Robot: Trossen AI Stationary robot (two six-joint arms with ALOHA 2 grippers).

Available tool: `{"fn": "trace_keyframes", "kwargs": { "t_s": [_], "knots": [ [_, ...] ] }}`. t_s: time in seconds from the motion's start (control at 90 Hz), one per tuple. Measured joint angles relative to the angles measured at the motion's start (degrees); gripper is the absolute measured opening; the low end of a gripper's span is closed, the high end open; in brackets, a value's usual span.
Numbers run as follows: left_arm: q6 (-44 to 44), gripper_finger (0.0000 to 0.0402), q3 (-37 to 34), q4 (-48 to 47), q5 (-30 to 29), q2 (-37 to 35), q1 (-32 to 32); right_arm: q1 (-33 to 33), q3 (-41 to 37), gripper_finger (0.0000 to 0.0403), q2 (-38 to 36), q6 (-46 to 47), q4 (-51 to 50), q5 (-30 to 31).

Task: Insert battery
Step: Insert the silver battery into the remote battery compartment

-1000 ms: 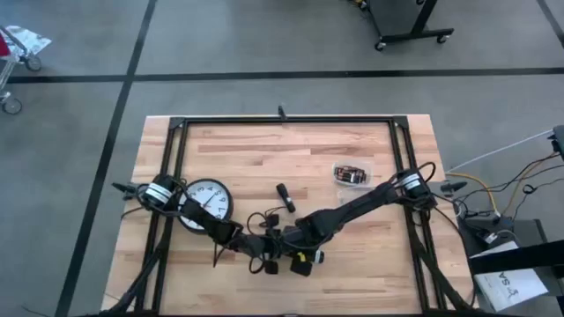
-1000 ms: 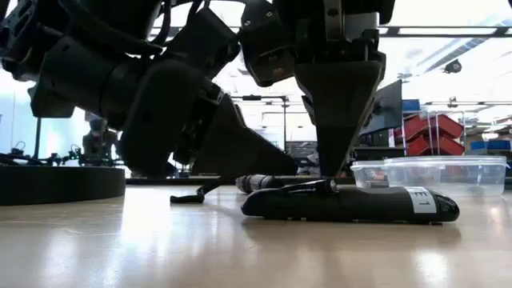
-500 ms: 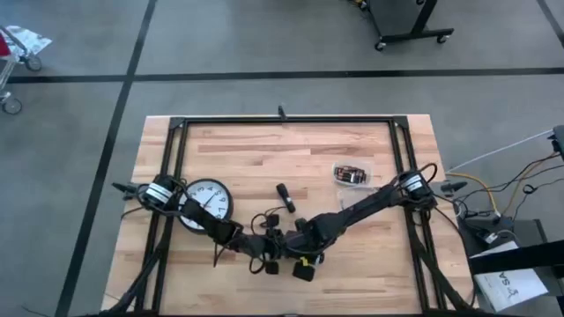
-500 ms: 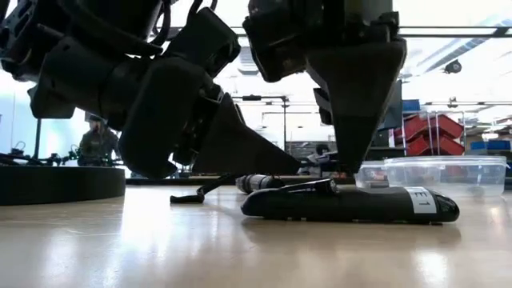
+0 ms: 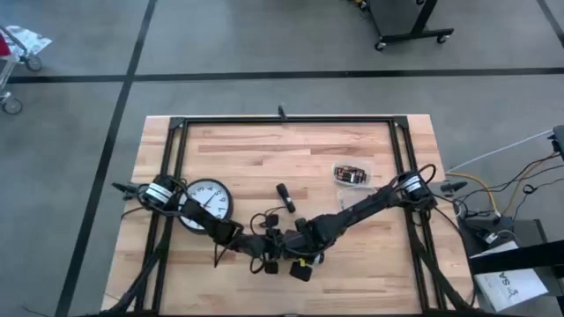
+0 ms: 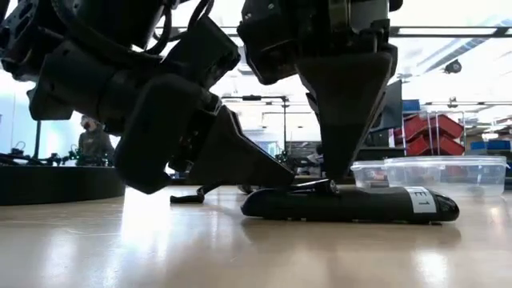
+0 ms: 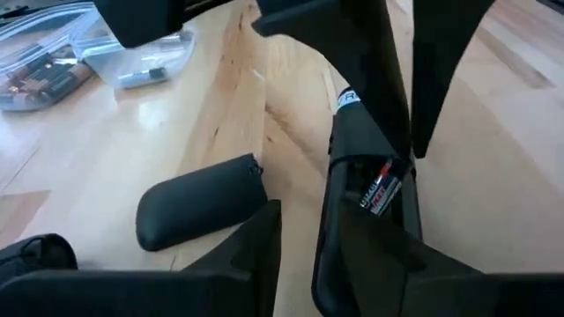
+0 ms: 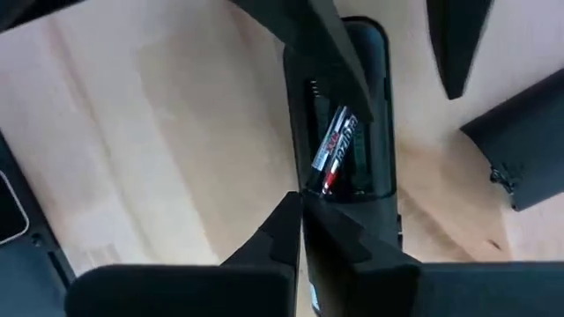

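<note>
A black remote (image 6: 360, 206) lies on the table with its battery compartment (image 8: 352, 132) open upward. A battery (image 8: 333, 148) lies slanted in the compartment, one end raised (image 6: 330, 186). The black battery cover (image 7: 203, 201) lies loose on the wood beside the remote. My right gripper (image 6: 330, 179) stands upright over the compartment, shut, with its tips at the battery's raised end. My left gripper (image 7: 297, 242) comes in slanting and low at the remote's end. It is slightly open: one finger (image 8: 352, 79) is over the compartment, the other (image 8: 451, 62) is outside the remote's long side. My right gripper comes from above, pointing down, and sets its shut fingertips (image 7: 407, 150) on the battery's raised end (image 7: 392, 172). The battery stays tilted, its other end down in the compartment. My left gripper's own fingers hide the remote's end, so I cannot tell whether it touches the remote.
A clear plastic box (image 5: 352, 173) with spare batteries stands at the far right of the work spot. A wall clock (image 5: 207, 202) lies to the left under the left arm. A small black object (image 5: 284, 194) lies behind the remote. A person (image 6: 94, 144) is in the room beyond.
My right gripper has shifted a little toward the table's right edge along the remote, then come back and down onto the battery's raised end. My left gripper has sunk slightly and come nearer the near edge. The remote has stayed in place.
</note>
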Motion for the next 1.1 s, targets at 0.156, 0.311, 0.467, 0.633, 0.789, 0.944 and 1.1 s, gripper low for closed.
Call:
{"fn": "trace_keyframes", "kwargs": {
  "t_s": [0.156, 0.311, 0.467, 0.633, 0.789, 0.944, 1.1],
  "knots": [
    [-0.01, 0.0097, 0.0, -0.19, -0.01, 0.0, 0.01, -0.15, 0.0, 0.0, 0.0, -1.13, -0.16, 1.2],
    [-0.03, 0.0097, -0.03, -0.29, -0.01, 0.0, 0.02, -0.31, 0.0, 0.0, -0.53, -1.29, -0.72, 1.7],
    [-0.05, 0.0097, -0.06, -0.29, -0.01, 0.0, 0.02, -0.48, 0.0, 0.0, -2.12, -0.4, -0.59, 1.91],
    [-0.05, 0.0097, -0.07, -0.29, 0.0, 0.0, 0.02, -0.24, 0.0, 0.0, -2.2, 0.35, -1.1, 1.28],
    [-0.05, 0.0097, -0.09, -0.29, 0.0, 0.02, 0.02, -0.24, 0.0, 0.0, -1.27, 1.05, -1.37, -0.15],
    [-0.05, 0.0097, -0.09, -0.29, 0.01, 0.02, 0.02, -0.24, 0.0, 0.0, -0.28, 1.01, -1.36, -0.61],
    [-0.03, 0.0097, -0.11, -0.31, 0.01, 0.02, 0.02, -0.26, 0.0, 0.0, 0.44, 0.11, -1.39, -0.45]
  ]
}}
